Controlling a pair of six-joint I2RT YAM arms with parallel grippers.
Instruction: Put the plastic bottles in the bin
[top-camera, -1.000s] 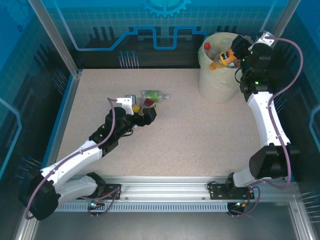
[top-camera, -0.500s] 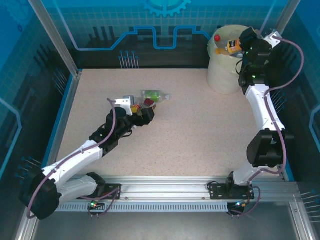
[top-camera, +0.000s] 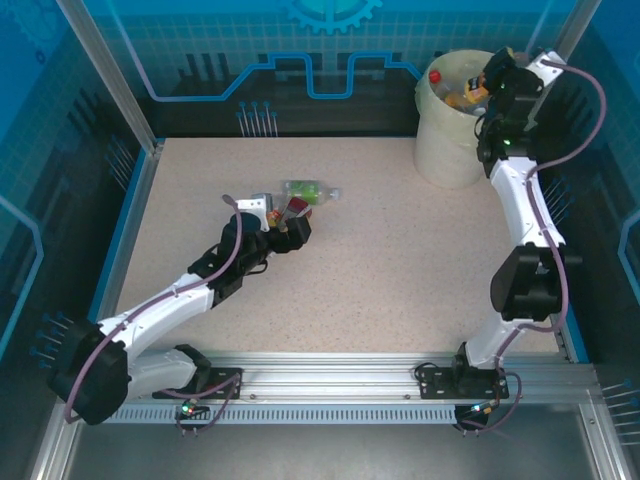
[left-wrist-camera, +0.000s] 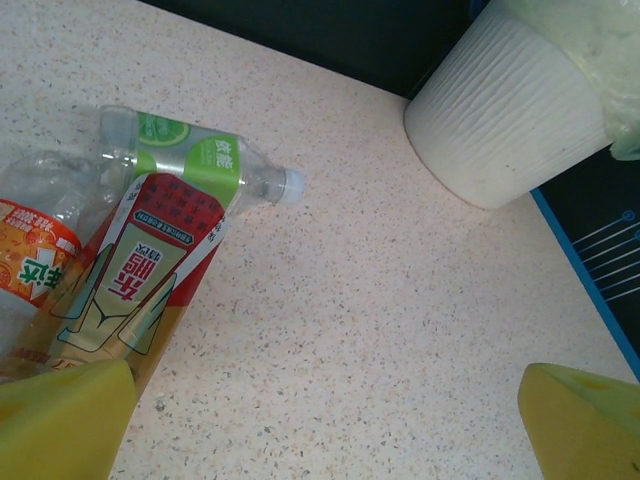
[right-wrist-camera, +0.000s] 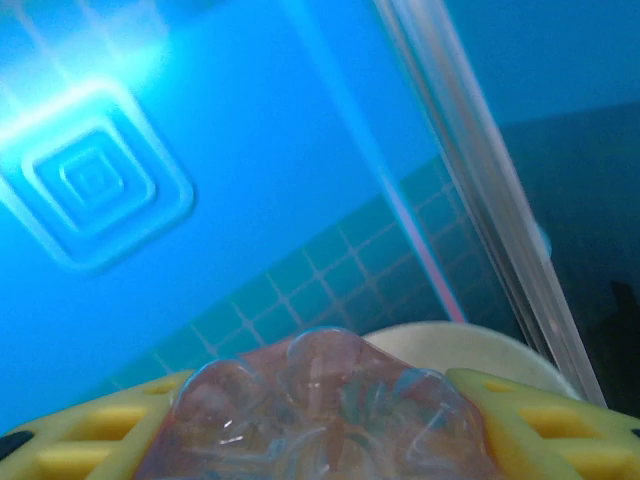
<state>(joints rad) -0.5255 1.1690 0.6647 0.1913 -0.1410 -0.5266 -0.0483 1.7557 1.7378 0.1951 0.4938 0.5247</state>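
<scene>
Over on the left, we've got three plastic bottles huddled on the table. There's an orange-printed bottle, the red-labelled bottle beside it, and the green-labelled bottle touching the red one's far end. The left gripper is still well above them, fingers spread wide. The red bottle lies below and beyond one finger rather than centred. That's our worry: go down and close off-centre like this and it could squirt out sideways, or drag a neighbour along.

Moving right, we cross bare table to the bin in the far corner, a red-capped bottle already inside. Above its rim, the right gripper is pinching the carried bottle by its base, yellow pads snug on either side. We'd say the drop is close. But the wrist view puts the rim low and off to one side, so letting go now might clip the edge and bounce out. The arm could also nudge the bin.
</scene>
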